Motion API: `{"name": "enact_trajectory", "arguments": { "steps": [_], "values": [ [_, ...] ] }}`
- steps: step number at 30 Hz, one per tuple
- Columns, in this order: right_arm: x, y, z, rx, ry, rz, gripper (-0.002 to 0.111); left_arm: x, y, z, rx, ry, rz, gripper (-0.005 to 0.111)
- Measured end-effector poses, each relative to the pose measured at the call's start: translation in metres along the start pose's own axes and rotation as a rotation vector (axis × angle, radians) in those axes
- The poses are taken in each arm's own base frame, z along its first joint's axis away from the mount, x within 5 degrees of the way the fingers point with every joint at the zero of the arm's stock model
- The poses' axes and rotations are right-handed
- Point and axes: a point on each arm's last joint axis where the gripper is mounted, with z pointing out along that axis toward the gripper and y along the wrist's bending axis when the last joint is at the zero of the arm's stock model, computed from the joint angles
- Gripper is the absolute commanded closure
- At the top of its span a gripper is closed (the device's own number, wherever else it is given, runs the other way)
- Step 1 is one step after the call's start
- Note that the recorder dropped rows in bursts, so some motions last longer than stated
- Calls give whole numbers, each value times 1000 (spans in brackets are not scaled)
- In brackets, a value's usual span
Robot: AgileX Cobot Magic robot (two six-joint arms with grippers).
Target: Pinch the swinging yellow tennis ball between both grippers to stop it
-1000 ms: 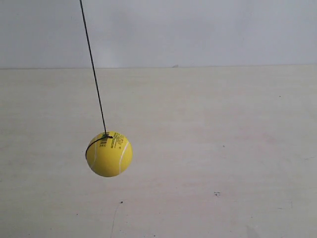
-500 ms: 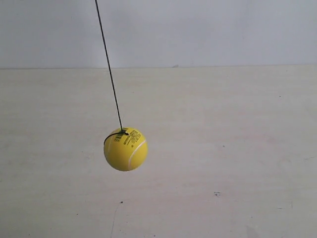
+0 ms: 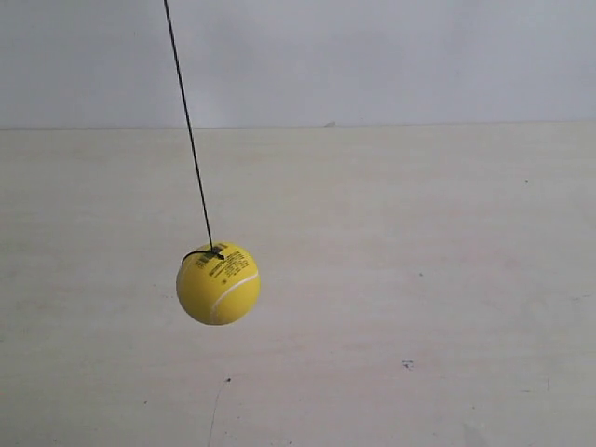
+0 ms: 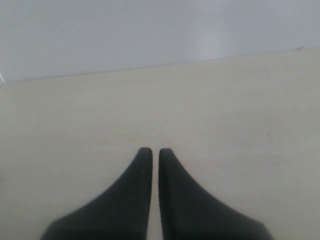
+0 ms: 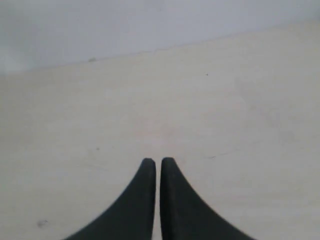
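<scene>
The yellow tennis ball [image 3: 218, 283] hangs on a thin dark string [image 3: 189, 130] above the pale table, left of centre in the exterior view. Its white seam and small black label face the camera. Neither arm shows in the exterior view. In the left wrist view my left gripper [image 4: 151, 150] is shut, its two black fingers nearly touching with nothing between them. The right gripper [image 5: 158, 160] is shut the same way in the right wrist view. Neither wrist view shows the ball.
A pale wooden tabletop [image 3: 419, 279] with a few small dark specks [image 3: 408, 364] runs back to a plain grey wall [image 3: 372, 56]. Both wrist views show only this table and wall beyond the fingers.
The ball swung right and slightly up from one second ago to half a second ago, and has now swung back left, while turning a little on its string.
</scene>
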Motion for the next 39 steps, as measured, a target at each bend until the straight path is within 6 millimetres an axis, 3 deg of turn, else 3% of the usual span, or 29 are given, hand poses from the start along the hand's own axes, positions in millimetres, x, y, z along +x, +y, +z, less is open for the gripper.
{"name": "enact_trajectory", "arguments": {
  "steps": [3,7,39],
  "values": [
    [0,0,0,0,0,-206,108,0,0,0,0,0,0,102],
    [0,0,0,0,0,-301,108,0,0,0,0,0,0,102],
    [0,0,0,0,0,-326,108,0,0,0,0,0,0,102]
  ]
}}
